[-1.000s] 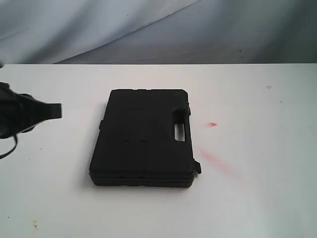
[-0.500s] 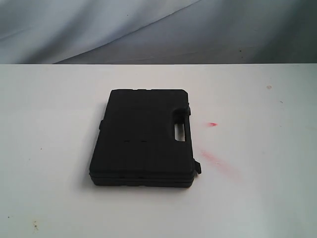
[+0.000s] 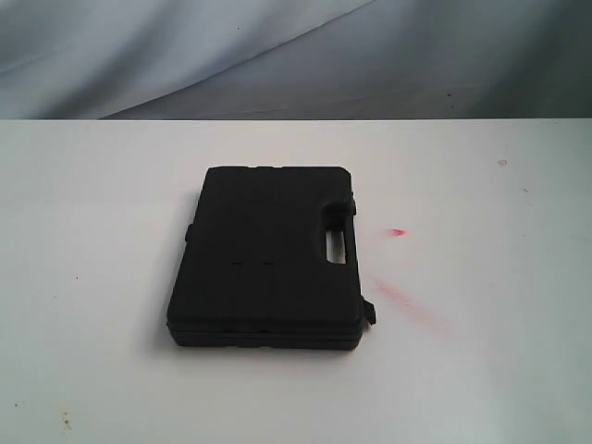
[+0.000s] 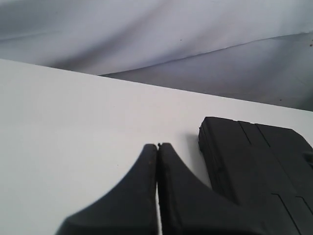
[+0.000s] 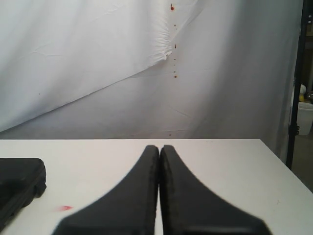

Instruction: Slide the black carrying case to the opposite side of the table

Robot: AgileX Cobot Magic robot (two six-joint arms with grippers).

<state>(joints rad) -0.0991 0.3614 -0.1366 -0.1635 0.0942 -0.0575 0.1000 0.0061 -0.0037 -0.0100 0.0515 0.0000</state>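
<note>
The black carrying case (image 3: pixel 270 254) lies flat near the middle of the white table (image 3: pixel 481 370), its handle cut-out toward the right side. Neither arm shows in the exterior view. In the left wrist view my left gripper (image 4: pixel 158 146) is shut with nothing in it, and a corner of the case (image 4: pixel 254 161) lies a short way off to one side, apart from the fingertips. In the right wrist view my right gripper (image 5: pixel 159 147) is also shut and empty, with an edge of the case (image 5: pixel 19 183) well off to the side.
Red smudges (image 3: pixel 400 294) mark the tabletop just right of the case, and one red smudge (image 5: pixel 62 208) shows in the right wrist view. A grey-white cloth backdrop (image 3: pixel 296 55) hangs behind the table's far edge. A dark stand (image 5: pixel 295 88) rises beyond the table's right end.
Earlier the left gripper reached in at the left edge of the exterior view; it has since pulled back out of that view. The case has not moved.
</note>
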